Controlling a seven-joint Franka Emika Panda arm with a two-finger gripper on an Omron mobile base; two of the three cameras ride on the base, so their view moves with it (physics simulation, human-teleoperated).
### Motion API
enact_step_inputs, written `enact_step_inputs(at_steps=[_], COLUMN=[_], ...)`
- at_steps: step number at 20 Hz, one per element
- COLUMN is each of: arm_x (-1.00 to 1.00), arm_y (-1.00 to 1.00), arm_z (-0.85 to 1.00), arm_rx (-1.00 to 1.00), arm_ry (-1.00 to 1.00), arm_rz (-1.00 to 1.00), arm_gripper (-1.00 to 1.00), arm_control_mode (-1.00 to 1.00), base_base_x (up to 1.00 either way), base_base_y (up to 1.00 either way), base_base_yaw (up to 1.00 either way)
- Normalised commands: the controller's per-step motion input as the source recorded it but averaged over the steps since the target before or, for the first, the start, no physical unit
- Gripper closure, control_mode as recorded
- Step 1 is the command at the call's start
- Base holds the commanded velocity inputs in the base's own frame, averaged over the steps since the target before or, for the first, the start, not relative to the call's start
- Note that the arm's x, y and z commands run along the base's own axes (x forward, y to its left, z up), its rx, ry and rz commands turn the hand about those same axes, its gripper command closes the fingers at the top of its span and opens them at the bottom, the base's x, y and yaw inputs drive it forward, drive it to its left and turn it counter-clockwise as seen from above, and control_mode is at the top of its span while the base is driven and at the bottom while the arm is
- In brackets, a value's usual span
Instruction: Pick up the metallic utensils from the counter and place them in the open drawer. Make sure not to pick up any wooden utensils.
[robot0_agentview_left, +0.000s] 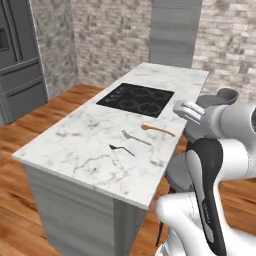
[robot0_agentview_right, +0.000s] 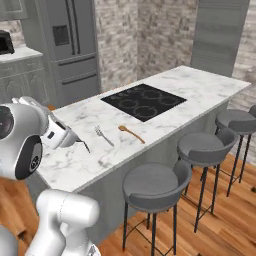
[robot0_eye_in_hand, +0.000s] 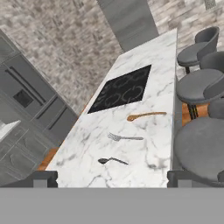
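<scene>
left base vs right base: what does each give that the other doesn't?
Left base: the metal spoon lying clear on the counter, the island's near end panel, and the floor on the fridge side.
Right base: the full row of three stools, and a black appliance on a side counter at far left.
Both: the marble counter, black cooktop, fork, wooden spoon and grey fridge.

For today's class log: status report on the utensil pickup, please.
Hand open, holding nothing. Silver fork, dark-bowled metal spoon untouched on white marble counter. Orange-brown wooden spoon lies beside the fork.
</scene>
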Motion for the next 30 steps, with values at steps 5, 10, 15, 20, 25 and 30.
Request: enact_step_inputs(at_steps=[5,10,15,20,25,30], arm_x=[0.0,0.0,0.0,0.0,0.0,0.34], arm_y=[0.0,0.0,0.0,0.0,0.0,0.07], arm_z=[0.0,0.0,0.0,0.0,0.0,-0.15], arm_rx=[0.0,0.0,0.0,0.0,0.0,-0.05], arm_ry=[0.0,0.0,0.0,0.0,0.0,0.23], arm_rz=[0.0,0.0,0.0,0.0,0.0,0.12], arm_gripper=[-1.0,-1.0,-1.0,-1.0,-1.0,-1.0], arm_control_mode=[1.0,1.0,1.0,1.0,1.0,-1.0], base_base_x=[0.68,0.88,-0.03,0.08,0.35,0.0], base_base_y=[-0.5,-0.12,-0.11,-0.19,0.0,0.0], base_base_yaw=[0.02,0.08,0.19,0.25,0.07,0.0])
